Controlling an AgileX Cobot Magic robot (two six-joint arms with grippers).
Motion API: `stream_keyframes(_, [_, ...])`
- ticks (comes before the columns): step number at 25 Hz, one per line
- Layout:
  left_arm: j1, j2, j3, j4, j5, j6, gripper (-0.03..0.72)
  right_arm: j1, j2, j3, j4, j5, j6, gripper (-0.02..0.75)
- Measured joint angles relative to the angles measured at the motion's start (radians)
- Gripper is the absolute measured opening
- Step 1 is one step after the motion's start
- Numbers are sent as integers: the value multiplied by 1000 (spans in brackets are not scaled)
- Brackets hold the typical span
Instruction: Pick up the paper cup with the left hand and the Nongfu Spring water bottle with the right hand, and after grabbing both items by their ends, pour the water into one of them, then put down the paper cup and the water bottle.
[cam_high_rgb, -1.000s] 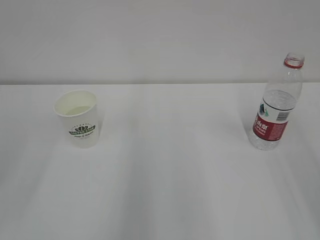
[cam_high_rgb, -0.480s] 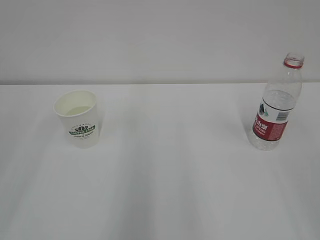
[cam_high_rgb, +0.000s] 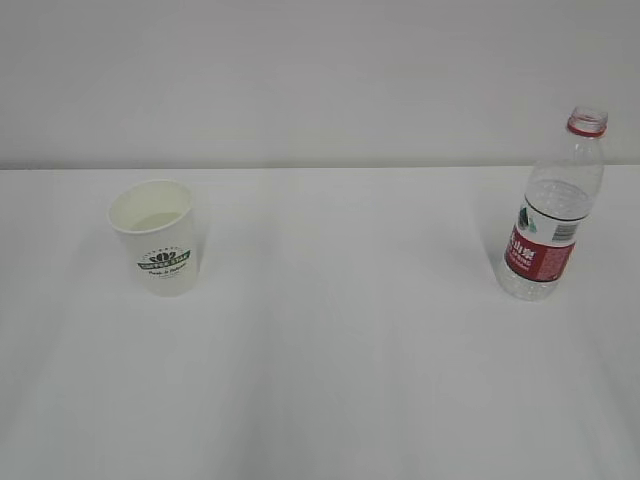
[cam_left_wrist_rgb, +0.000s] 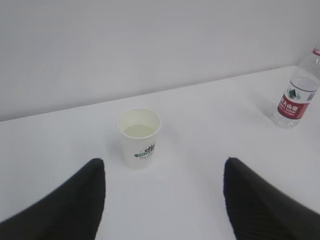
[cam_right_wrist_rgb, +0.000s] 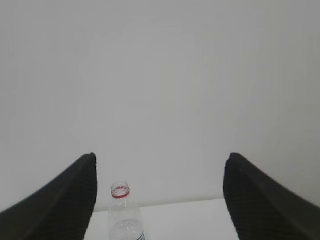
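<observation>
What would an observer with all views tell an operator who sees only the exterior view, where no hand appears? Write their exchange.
Observer: The left hand is open, still moving and short of the paper cup.
Operator: And the right hand?
Observer: The right hand is open too, holding nothing.
Operator: Is it lined up with the bottle?
Observer: Not quite. The Nongfu Spring water bottle shows low in the right wrist view, close to the finger on that view's left.
</observation>
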Motion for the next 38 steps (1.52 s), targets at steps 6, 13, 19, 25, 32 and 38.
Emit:
stream_keyframes(6, [0,-77,0,0,88,0,534,0,-29,-60,2,193,0,591])
stream_keyframes(13, [0,-126,-2,0,190,0,517,0,-31,-123,2,402,0,590])
stream_keyframes(19, [0,-126,-2,0,283,0,505,0,-31,-145,13,505,0,590])
stream_keyframes(25, [0,-151,-2,0,328,0,489,0,-31,-145,40,609,-4,590])
stream_keyframes(32, [0,-265,-2,0,365,0,476,0,-31,-145,45,696,-41,588])
stream_keyframes(38, [0,-298,0,0,433,0,474,0,-31,-145,78,703,-65,588])
